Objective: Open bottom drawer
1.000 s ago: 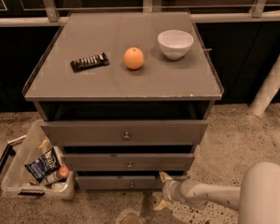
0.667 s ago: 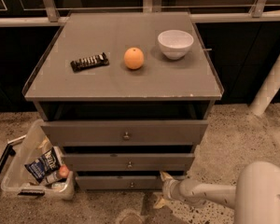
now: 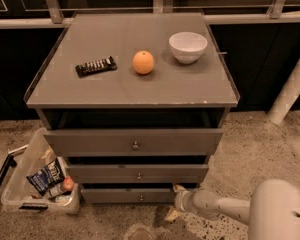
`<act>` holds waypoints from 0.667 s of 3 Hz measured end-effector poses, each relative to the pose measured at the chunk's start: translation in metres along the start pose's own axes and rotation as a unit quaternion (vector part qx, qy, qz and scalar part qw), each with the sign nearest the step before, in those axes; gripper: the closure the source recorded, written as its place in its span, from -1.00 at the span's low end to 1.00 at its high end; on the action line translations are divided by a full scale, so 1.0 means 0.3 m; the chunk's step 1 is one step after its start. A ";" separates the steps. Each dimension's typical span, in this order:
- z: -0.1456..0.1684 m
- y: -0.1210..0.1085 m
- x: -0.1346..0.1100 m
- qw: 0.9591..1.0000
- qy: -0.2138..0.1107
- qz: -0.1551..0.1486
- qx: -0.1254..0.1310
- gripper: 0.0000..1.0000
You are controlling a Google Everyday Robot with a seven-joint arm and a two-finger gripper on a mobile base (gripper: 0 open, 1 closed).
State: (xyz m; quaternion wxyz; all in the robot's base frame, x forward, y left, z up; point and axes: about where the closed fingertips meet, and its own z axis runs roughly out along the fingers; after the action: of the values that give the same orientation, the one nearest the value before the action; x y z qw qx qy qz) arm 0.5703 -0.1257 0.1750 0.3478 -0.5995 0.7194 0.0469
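Speckled concrete floor runs under a grey cabinet (image 3: 215, 134) set against a dark glazed wall, with a white post (image 3: 290, 89) at the right edge of the frame. Its tabletop (image 3: 140, 91) carries a dark bar-shaped packet (image 3: 95, 66), an orange (image 3: 143, 62) and a white bowl (image 3: 188, 46). A clear plastic bin (image 3: 20, 194) of packets sits on the floor at lower left.

The bottom drawer (image 3: 115, 196) is the lowest of three fronts, low in the frame just above the floor, under the middle drawer (image 3: 100, 174) and the tall top drawer (image 3: 90, 143). From this angle its slim front looks pushed in, and nothing of its inside shows.

The tool (image 3: 176, 202) sits at lower centre-right, on the end of a pale arm (image 3: 225, 209) coming in from the lower right corner. It is just beside the right end of the bottom drawer's front, apart from the knob (image 3: 141, 198). It is open.

The drawer front should be stiff and flat with no lip to catch, so the small round metal knob at its middle is the one sensible hold. The knob is likely smooth and slippery, so it probably calls for a firm, centred pinch. What the drawer holds is hidden, so its weight is unknown. A straight, level pull toward the camera ought to keep it from binding. The floor is near, so there is little room below.
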 end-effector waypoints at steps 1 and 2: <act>0.034 -0.023 0.008 0.999 -0.031 0.010 -0.003 -1.00; 0.061 -0.044 0.007 0.998 -0.055 0.020 -0.007 -1.00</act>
State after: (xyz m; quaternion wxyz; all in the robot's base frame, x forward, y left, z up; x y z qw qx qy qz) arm 0.5903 -0.1222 0.1647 0.3816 -0.5838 0.7107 0.0920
